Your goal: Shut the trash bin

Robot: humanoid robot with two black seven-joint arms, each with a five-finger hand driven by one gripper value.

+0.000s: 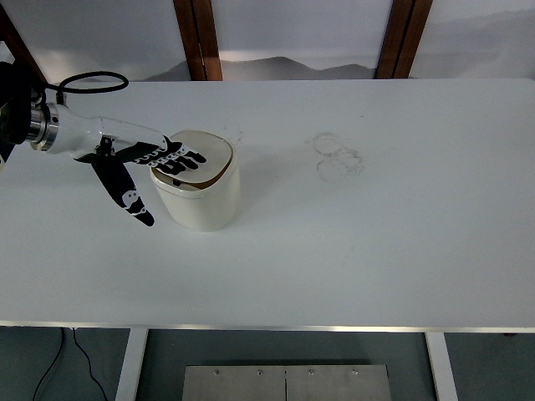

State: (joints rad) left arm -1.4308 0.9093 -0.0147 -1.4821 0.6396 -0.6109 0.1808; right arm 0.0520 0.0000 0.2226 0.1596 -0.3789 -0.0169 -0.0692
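Observation:
A small cream trash bin (201, 200) stands on the white table (376, 242), left of centre. Its swing lid (205, 155) lies nearly flat across the top, with a thin dark gap along the near rim. My left hand (159, 167) reaches in from the left edge. Its fingers (182, 157) lie spread and flat on the left part of the lid, and the thumb points down beside the bin's left wall. The hand grasps nothing. No right arm shows.
Faint ring-shaped smudges (336, 155) mark the table right of the bin. A black cable (84, 82) loops behind my left wrist. Two brown wooden posts (197, 38) stand beyond the table's far edge.

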